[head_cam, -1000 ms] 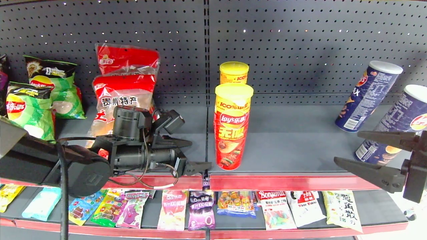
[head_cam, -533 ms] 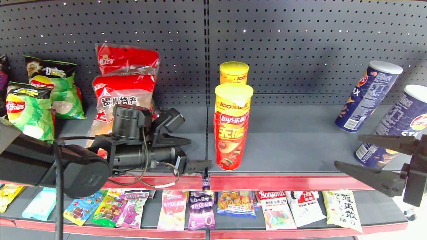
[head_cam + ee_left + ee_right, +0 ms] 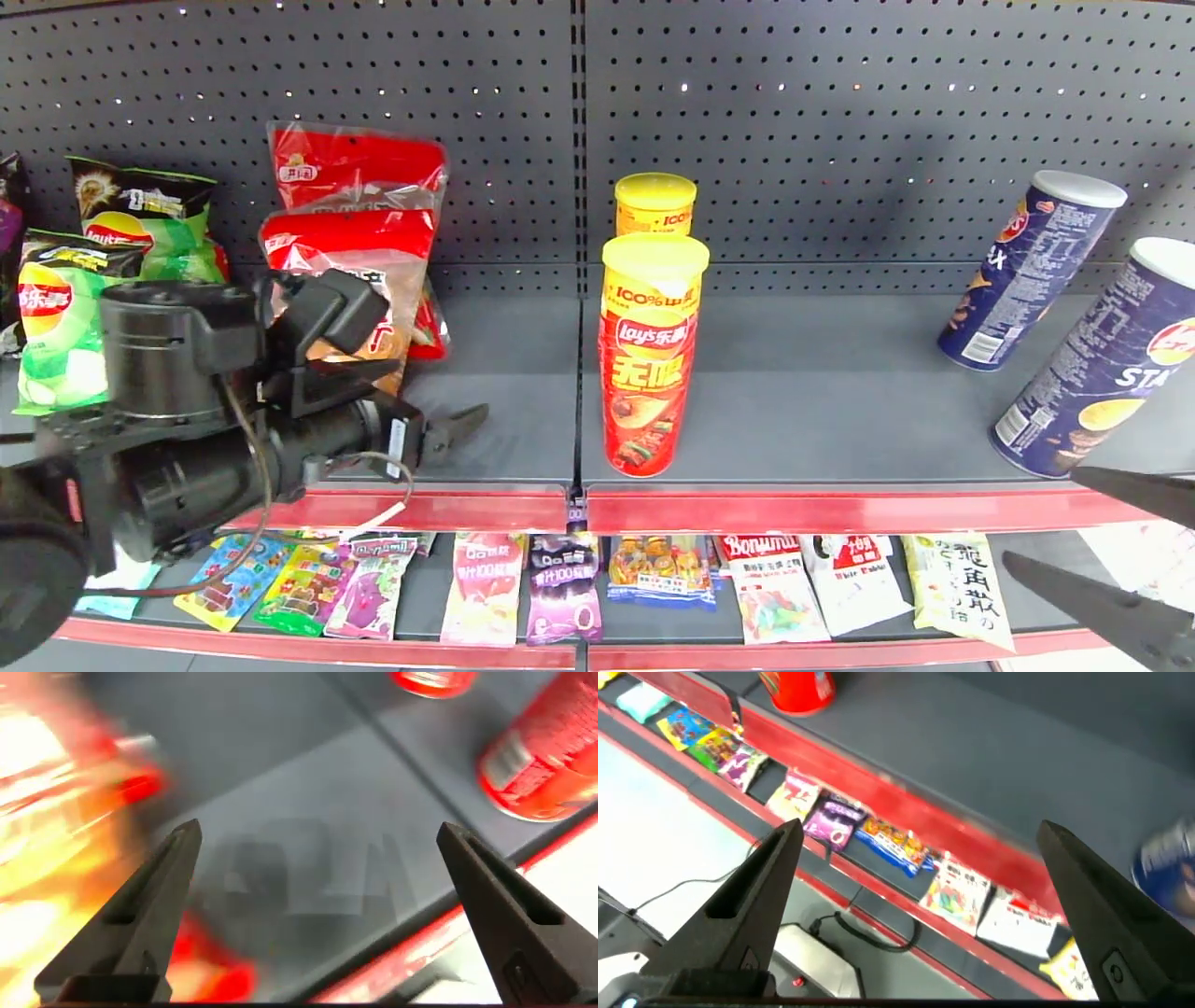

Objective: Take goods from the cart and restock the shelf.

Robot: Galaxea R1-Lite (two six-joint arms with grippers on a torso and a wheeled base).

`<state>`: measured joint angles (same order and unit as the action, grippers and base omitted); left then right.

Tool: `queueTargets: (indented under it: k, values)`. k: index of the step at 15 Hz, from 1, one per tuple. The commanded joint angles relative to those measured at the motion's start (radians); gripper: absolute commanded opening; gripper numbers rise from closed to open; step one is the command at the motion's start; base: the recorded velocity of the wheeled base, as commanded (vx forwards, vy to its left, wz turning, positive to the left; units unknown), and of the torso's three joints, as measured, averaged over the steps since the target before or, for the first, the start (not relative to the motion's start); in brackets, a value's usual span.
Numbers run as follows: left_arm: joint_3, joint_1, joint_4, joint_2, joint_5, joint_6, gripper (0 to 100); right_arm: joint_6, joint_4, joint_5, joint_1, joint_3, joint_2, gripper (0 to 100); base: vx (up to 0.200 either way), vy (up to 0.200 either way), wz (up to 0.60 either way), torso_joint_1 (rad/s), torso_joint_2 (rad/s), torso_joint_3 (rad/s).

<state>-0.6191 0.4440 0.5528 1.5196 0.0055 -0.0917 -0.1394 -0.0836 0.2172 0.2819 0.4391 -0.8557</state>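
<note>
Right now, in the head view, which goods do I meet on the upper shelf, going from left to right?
green chip bags → red snack bags → yellow-lidded red cans → farther blue can → nearer blue can

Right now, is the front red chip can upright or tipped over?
Upright. The front red chip can stands on its base, yellow lid on top.

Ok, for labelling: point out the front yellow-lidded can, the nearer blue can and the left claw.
front yellow-lidded can (image 3: pixel 651 373): head view, label middle.
nearer blue can (image 3: pixel 1097 359): head view, side wall.
left claw (image 3: pixel 319 829): left wrist view, between fingertips.
</note>
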Motion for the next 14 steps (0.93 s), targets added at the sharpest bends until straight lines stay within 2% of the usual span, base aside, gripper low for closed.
queueTargets:
  k: [1, 2, 4, 5, 7, 10, 11, 12, 13, 14]
  values:
    - [0.093, -0.001, -0.054, -0.208, 0.11, 0.02, 100, 0.0, 0.008, -0.001, -0.058, -0.065, 0.135, 100, 0.0, 0.0, 0.0, 0.0, 0.0, 0.0]
    - [0.122, -0.005, -0.205, -0.348, 0.202, 0.023, 100, 0.0, 0.007, -0.001, -0.124, -0.105, 0.193, 100, 0.0, 0.0, 0.0, 0.0, 0.0, 0.0]
    - [0.156, -0.015, -0.398, -0.575, 0.248, 0.053, 100, 0.007, 0.008, 0.001, -0.198, -0.145, 0.281, 100, 0.0, 0.0, 0.0, 0.0, 0.0, 0.0]
    - [0.154, -0.05, -0.525, -0.688, 0.275, 0.056, 100, 0.011, 0.008, -0.001, -0.208, -0.161, 0.311, 100, 0.0, 0.0, 0.0, 0.0, 0.0, 0.0]
    - [0.15, -0.14, -0.783, -0.926, 0.283, 0.056, 100, 0.011, 0.008, -0.006, -0.211, -0.204, 0.382, 100, 0.0, 0.0, 0.0, 0.0, 0.0, 0.0]
    - [0.157, -0.263, -1.041, -1.182, 0.283, 0.056, 100, 0.011, 0.01, -0.045, -0.211, -0.27, 0.472, 100, 0.0, 0.0, 0.0, 0.0, 0.0, 0.0]
    - [0.159, -0.278, -1.059, -1.204, 0.283, 0.056, 100, 0.011, 0.01, -0.052, -0.211, -0.278, 0.48, 100, 0.0, 0.0, 0.0, 0.0, 0.0, 0.0]
    - [0.19, -0.378, -1.134, -1.3, 0.28, 0.064, 100, 0.009, 0.012, -0.081, -0.211, -0.319, 0.538, 100, 0.0, 0.0, 0.0, 0.0, 0.0, 0.0]
    - [0.233, -0.433, -1.134, -1.345, 0.277, 0.075, 100, 0.009, 0.019, -0.099, -0.213, -0.341, 0.567, 100, 0.0, 0.0, 0.0, 0.0, 0.0, 0.0]
    - [0.263, -0.462, -1.128, -1.368, 0.275, 0.076, 100, 0.009, 0.027, -0.114, -0.211, -0.35, 0.587, 100, 0.0, 0.0, 0.0, 0.0, 0.0, 0.0]
